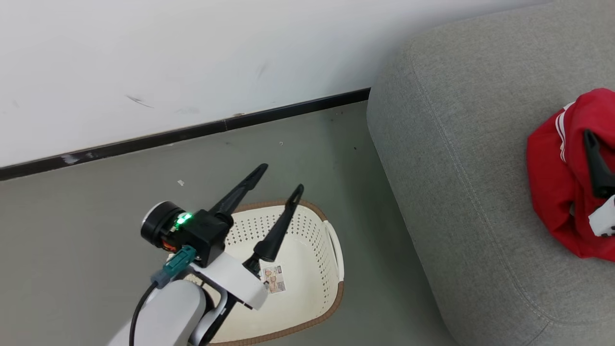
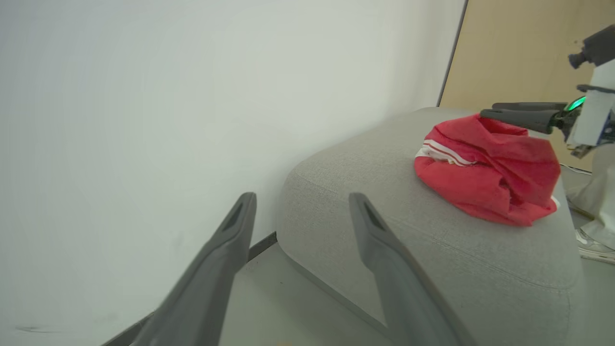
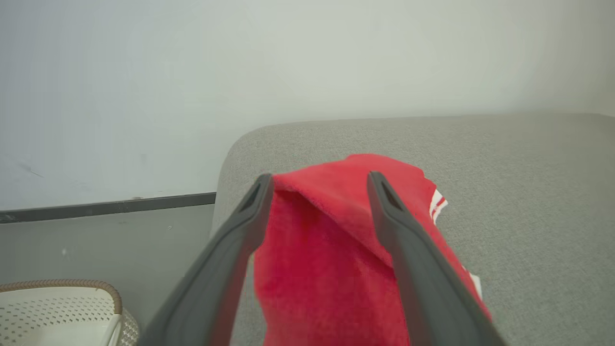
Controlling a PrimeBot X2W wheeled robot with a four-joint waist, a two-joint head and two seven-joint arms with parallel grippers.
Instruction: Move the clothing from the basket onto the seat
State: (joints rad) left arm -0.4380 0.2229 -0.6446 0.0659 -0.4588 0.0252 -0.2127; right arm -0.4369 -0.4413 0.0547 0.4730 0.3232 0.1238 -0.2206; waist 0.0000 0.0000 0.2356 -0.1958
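The red clothing (image 1: 559, 187) with white stripes lies bunched on the grey seat (image 1: 456, 158) near its right side. My right gripper (image 3: 319, 179) stands open astride the top of the heap, with a fold of red fabric (image 3: 331, 226) rising between its fingers; in the head view one finger (image 1: 596, 163) shows at the right edge. The cream basket (image 1: 331, 250) sits on the floor left of the seat, holding nothing but its label sticker (image 1: 275, 279). My left gripper (image 1: 280, 178) hovers open above the basket, with nothing between its fingers (image 2: 240, 216).
A white wall (image 1: 192, 62) with a black skirting board (image 1: 192, 130) runs behind the basket and the seat. Grey floor (image 1: 96, 202) lies around the basket. A tan panel (image 2: 519, 48) stands beyond the seat, and what looks like a person's shoe (image 2: 593, 246) is by its far edge.
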